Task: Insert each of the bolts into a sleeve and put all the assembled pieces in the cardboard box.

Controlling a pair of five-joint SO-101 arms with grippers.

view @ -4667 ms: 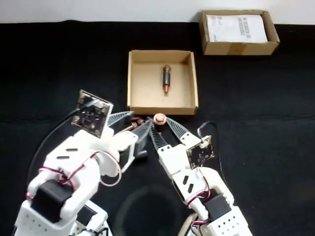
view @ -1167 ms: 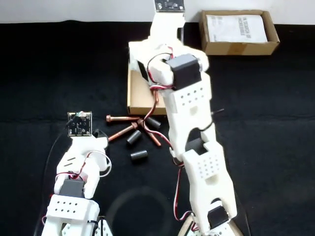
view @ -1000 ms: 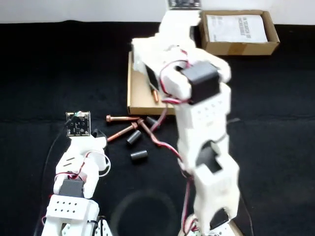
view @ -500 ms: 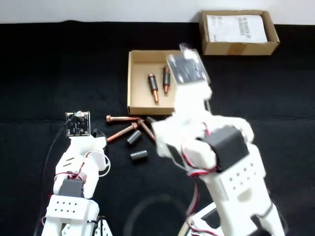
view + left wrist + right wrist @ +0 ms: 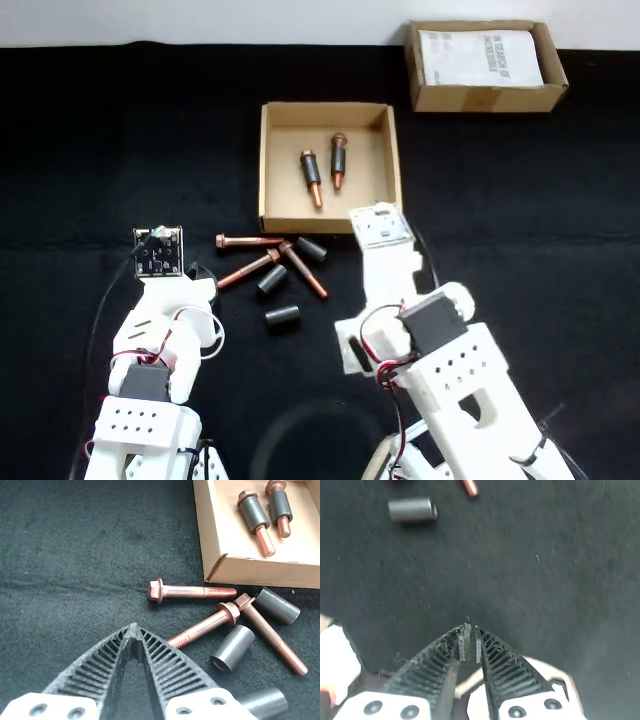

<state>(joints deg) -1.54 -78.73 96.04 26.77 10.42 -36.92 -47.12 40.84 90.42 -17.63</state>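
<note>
The right arm (image 5: 440, 350), stretched out over the cardboard box (image 5: 268, 165) a second ago, has pulled back to the near edge of the table (image 5: 520, 230). The box now holds two assembled pieces where it held one before. The left arm (image 5: 150, 340) has also drawn back from the spot in front of the box where both grippers met, and sits folded at the near corner on its own side.

The nearer assembled piece (image 5: 312, 177) lies around the middle of the box floor. The farther assembled piece (image 5: 338, 160) lies just beside it, roughly parallel and not touching.

Three bolts and three sleeves lie loose on the black cloth, just outside the box's near wall. The first bolt (image 5: 248, 241) runs along that wall. The second bolt (image 5: 250, 269) and the third bolt (image 5: 302, 269) slant away from each other with their heads touching. The first sleeve (image 5: 311, 249) lies beside the third bolt, close to the wall. The second sleeve (image 5: 272, 279) sits between the two slanted bolts. The third sleeve (image 5: 283, 319) lies apart, nearest the arms.

The left gripper (image 5: 134, 632) hangs over bare cloth near the second bolt's threaded end, its jaws pressed together on nothing. The right gripper (image 5: 470, 632) points at bare cloth with its jaws drawn together, only a thin slit between the tips, and it is empty. A second box (image 5: 485, 97) holding a printed sheet stands at the far corner.
</note>
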